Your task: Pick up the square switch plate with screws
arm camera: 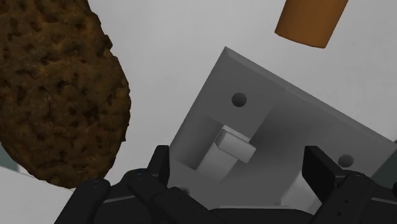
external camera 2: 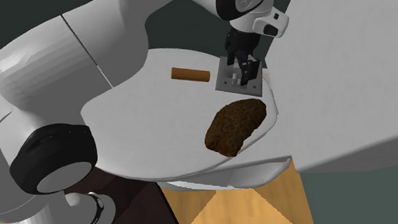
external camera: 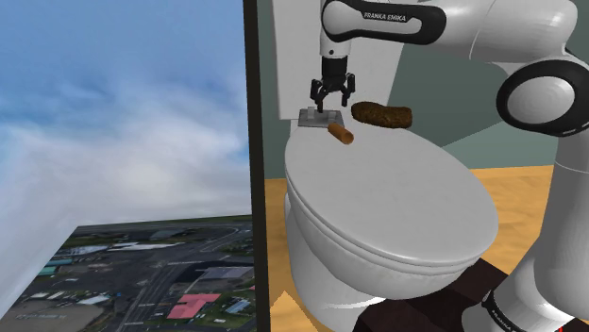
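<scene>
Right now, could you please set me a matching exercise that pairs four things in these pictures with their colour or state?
Things:
1. switch plate
2. cylinder
3. rough lump
4. gripper

Descriptions:
A. black, fingers apart
B. dark brown, bumpy surface
C. grey, square, with small round holes, right under the gripper
D. smooth orange-brown, lying on its side

Pairs: 1-C; 2-D; 3-B; 4-A
</scene>
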You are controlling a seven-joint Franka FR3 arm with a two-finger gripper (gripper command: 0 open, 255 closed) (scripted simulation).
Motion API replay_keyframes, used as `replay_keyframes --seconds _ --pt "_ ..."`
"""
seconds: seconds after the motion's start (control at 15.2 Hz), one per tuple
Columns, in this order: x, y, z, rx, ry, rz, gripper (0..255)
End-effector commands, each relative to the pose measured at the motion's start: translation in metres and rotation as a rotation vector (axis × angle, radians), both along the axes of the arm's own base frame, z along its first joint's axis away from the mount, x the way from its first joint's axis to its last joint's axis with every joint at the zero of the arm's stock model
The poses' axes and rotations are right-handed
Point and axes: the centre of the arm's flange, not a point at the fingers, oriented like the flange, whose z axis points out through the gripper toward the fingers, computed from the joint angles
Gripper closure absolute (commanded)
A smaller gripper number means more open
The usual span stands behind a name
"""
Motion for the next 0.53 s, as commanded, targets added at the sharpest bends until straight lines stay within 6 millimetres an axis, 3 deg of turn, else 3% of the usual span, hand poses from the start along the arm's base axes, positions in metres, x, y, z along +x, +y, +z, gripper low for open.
replay_keyframes --seconds 0.0,0.13,0.2,0.46 --pt "0.0010 0.0000 -0.0112 0.000 -0.001 0.000 0" --pt "0.0010 0.0000 -0.0142 0.000 -0.001 0.000 0" --pt "0.0018 -0.0006 -0.0132 0.000 -0.001 0.000 255" --pt "0.0022 -0.0008 -0.0131 0.000 0.000 0.000 255"
